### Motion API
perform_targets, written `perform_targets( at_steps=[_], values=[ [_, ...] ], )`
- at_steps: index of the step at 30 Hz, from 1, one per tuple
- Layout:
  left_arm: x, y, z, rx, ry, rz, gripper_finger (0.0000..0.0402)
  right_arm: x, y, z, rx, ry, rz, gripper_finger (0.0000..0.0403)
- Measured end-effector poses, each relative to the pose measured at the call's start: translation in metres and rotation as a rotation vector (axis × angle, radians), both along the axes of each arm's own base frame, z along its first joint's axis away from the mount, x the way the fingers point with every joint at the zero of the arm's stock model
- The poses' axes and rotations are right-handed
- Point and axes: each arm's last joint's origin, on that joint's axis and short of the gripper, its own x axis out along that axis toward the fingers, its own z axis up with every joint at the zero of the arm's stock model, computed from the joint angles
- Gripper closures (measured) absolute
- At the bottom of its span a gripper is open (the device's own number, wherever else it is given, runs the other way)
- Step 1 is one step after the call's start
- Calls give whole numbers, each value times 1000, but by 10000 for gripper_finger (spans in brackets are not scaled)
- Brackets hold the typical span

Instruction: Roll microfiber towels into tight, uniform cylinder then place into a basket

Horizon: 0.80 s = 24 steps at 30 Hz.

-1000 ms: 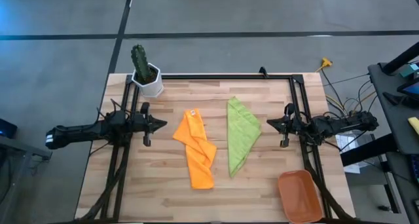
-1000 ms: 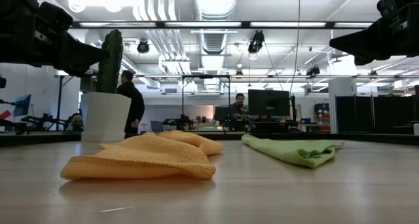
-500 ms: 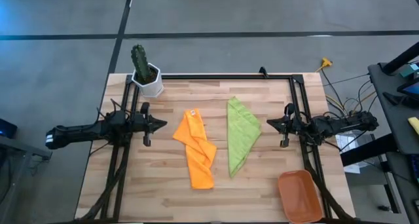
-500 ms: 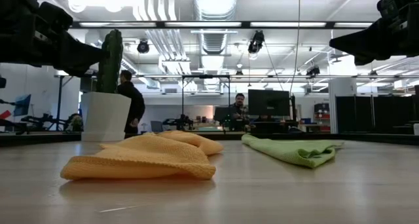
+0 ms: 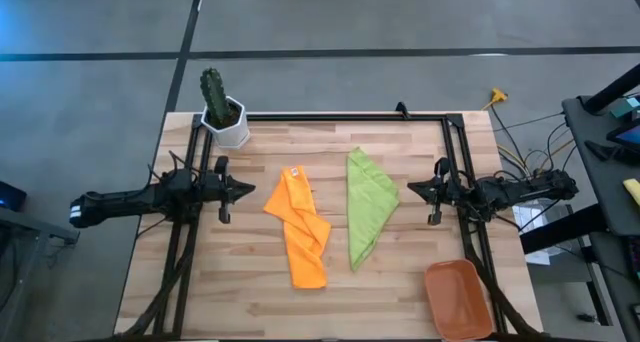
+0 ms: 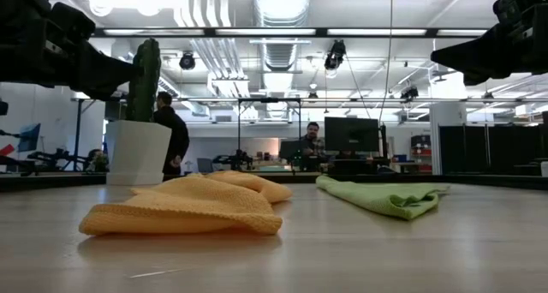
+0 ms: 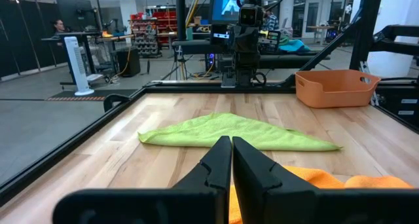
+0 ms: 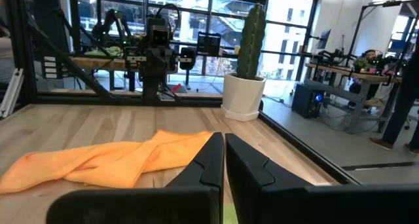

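Two towels (image 5: 330, 222) between closed hands (image 5: 250, 190)

Cactus (image 5: 212, 86) in white pot (image 5: 229, 124) at table corner, wooden table (image 5: 260, 292)

A: What is on the wooden table (image 5: 400, 282)?

B: Two towels lie in the middle. The orange towel (image 5: 299, 226) is on the left, all crumpled. The green towel (image 5: 367, 206) is just beside it on the right, folded to a point.

A: Do they touch?

B: No, there is a gap between them.

A: Anything else?

B: An orange-brown basket (image 5: 458, 299) sits at the near right corner. A white pot with a cactus (image 5: 224, 110) stands at the far left corner.
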Motion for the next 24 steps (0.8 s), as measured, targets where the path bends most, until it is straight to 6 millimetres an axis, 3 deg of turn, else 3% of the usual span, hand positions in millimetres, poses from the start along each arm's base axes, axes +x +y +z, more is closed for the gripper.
perform_targets(
  at_steps=[6, 11, 15, 19, 24],
  values=[
    [0, 0, 0, 0, 0, 0, 402, 0, 0, 0, -8, 2, -1, 394],
    [0, 0, 0, 0, 0, 0, 402, 0, 0, 0, -160, 34, -11, 394],
    [0, 0, 0, 0, 0, 0, 402, 0, 0, 0, -162, 33, -12, 394],
    [0, 0, 0, 0, 0, 0, 402, 0, 0, 2, -73, -2, -8, 394],
    [0, 0, 0, 0, 0, 0, 402, -3, -1, 18, -208, -132, -31, 394]
  ],
)
